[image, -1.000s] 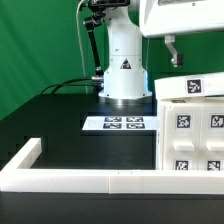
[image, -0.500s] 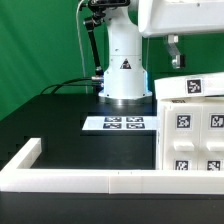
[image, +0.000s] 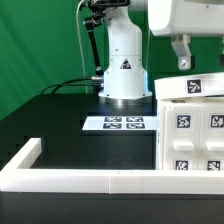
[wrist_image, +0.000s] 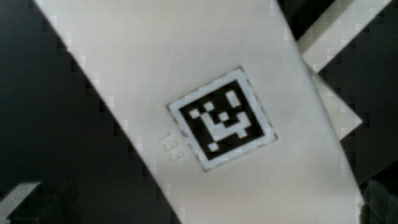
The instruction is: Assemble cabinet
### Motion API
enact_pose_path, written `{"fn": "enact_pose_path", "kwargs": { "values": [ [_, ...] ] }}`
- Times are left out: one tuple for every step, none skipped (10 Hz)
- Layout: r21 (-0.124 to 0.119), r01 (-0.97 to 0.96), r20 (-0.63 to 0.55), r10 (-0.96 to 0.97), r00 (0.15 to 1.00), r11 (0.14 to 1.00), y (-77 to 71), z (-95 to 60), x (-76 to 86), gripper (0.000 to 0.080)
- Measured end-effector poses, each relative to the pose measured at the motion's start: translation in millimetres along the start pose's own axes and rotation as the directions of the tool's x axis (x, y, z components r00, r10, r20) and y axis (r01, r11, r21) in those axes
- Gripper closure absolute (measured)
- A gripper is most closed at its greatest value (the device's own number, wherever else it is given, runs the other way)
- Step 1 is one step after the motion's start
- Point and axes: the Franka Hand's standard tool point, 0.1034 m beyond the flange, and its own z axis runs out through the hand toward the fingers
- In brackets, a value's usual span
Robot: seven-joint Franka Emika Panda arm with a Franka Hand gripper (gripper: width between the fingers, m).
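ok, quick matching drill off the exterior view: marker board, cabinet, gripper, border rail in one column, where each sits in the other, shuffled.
Things:
1. marker board
2. cabinet
3. gripper
4. border rail

Places:
A. along the near edge of the table
B. up in the air, above the tagged white parts
C. flat on the black surface, just in front of the robot base
D. on the table at the exterior view's right edge

Pairs: 1-C, 2-D, 3-B, 4-A
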Motion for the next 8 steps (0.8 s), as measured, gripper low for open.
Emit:
{"fn": "enact_pose_path", "kwargs": {
  "values": [
    [-0.007,0.069,0.009,-0.069,0.998,0.998,0.4,0.3,-1.0,0.0002],
    [-0.011,0.134,0.016,-0.134,0.991,0.991,0.7,0.4,-1.6,0.0002],
    [-0.012,0.17,0.017,-0.169,0.985,0.985,-0.2,0.4,-0.9,0.0002],
    [-0.016,0.215,0.023,-0.214,0.976,0.977,-1.8,2.4,-1.9,0.0002],
    [-0.01,0.215,0.027,-0.215,0.976,0.977,-5.6,6.1,-4.1,0.0002],
    [-0.006,0.204,0.03,-0.203,0.979,0.979,-7.7,8.6,-6.1,0.0002],
    [-0.009,0.204,0.029,-0.203,0.979,0.979,-9.3,12.1,-8.6,0.0002],
    [-0.007,0.202,0.032,-0.201,0.979,0.979,-11.0,16.1,-12.3,0.0002]
  ]
}}
